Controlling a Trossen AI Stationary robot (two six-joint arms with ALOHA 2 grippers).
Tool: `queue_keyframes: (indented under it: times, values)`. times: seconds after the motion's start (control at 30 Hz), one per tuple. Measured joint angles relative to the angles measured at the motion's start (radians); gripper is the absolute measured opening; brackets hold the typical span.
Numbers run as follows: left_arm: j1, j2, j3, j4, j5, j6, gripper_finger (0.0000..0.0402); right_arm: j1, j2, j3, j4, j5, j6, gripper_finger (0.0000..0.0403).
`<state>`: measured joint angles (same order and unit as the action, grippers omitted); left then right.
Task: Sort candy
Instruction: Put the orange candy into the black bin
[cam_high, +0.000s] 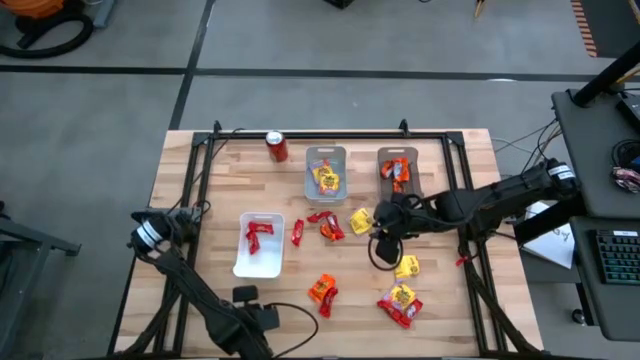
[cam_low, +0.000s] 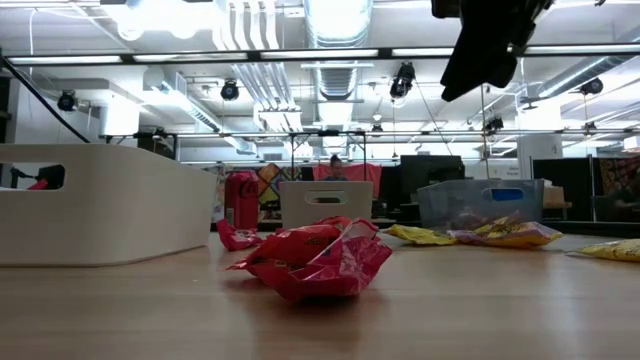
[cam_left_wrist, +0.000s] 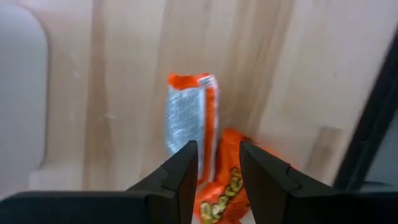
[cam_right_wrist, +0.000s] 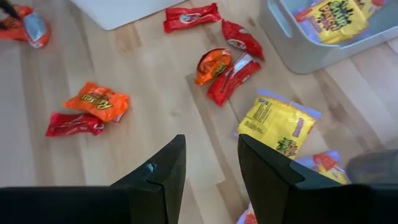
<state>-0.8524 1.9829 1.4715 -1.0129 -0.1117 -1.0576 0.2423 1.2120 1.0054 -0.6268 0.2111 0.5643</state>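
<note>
We see the wooden table (cam_high: 200, 200) mid-frame on grey floor (cam_high: 90, 120); candy (cam_high: 330, 228) scattered centre; the right gripper (cam_right_wrist: 208, 163) and left gripper (cam_left_wrist: 217, 168) slightly open, empty.

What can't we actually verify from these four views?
- Contents of the white plastic tray: in the low view its near wall hides the inside.
- Left claw: the wrist view shows a gap over the orange crinkly candy packets, but contact is unclear; in the high view it is too small.
- Right claw: open above the wooden table; its height is unclear.
- Red soda can: label too small.
</note>
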Motion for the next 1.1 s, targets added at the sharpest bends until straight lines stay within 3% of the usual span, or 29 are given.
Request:
queue_keyframes:
  times: [0.43,0.83,1.1]
  values:
    - [0.008,0.001,-0.014,-0.027,-0.012,-0.011,0.0107,0.038,0.0,0.0,0.012,0.037,0.032,0.0139]
    - [0.011,0.018,-0.027,0.008,-0.04,0.009,0.0187,0.062,0.0,-0.001,0.012,0.06,0.077,0.0139]
    - [0.028,0.043,-0.029,0.01,-0.055,0.061,0.0192,0.077,0.0,-0.002,0.012,0.07,0.08,0.0139]
